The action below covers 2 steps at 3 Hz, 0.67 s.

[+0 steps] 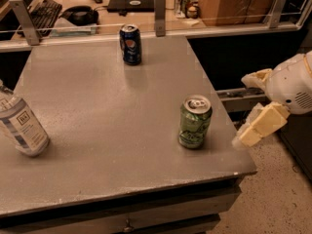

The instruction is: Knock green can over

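The green can (195,121) stands upright on the grey table (97,130), near its right front corner; it has a mottled green label and a silver top with a pull tab. My gripper (243,110) hangs just off the table's right edge, to the right of the can and apart from it. Its two cream fingers are spread, one finger (257,77) higher and the other (258,126) lower, with nothing between them.
A dark blue can (130,44) stands at the back of the table. A clear plastic bottle with a white label (20,125) leans at the left edge. Behind a rail are a desk with a keyboard (43,11) and a cardboard box (234,4). Speckled floor lies to the right.
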Motion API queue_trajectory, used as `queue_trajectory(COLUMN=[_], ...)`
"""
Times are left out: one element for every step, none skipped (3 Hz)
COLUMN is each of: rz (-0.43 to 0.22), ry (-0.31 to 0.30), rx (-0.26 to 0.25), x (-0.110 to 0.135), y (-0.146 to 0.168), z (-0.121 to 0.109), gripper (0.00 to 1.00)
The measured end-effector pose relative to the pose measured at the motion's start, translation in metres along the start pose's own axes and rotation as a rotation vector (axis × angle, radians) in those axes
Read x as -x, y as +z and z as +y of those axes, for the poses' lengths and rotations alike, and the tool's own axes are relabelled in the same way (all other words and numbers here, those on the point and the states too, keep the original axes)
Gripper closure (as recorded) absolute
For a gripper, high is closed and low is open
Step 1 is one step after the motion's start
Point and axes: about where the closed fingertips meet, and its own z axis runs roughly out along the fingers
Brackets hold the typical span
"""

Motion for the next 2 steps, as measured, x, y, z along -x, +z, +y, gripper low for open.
queue_trajectory(rz=[-0.175, -0.325], ry=[-0.014, -0.047], rx=[0.035, 0.057], x=[0.013, 0.030], y=[0.033, 0.060], z=[-0.002, -0.002], gripper=[0.00, 0.00])
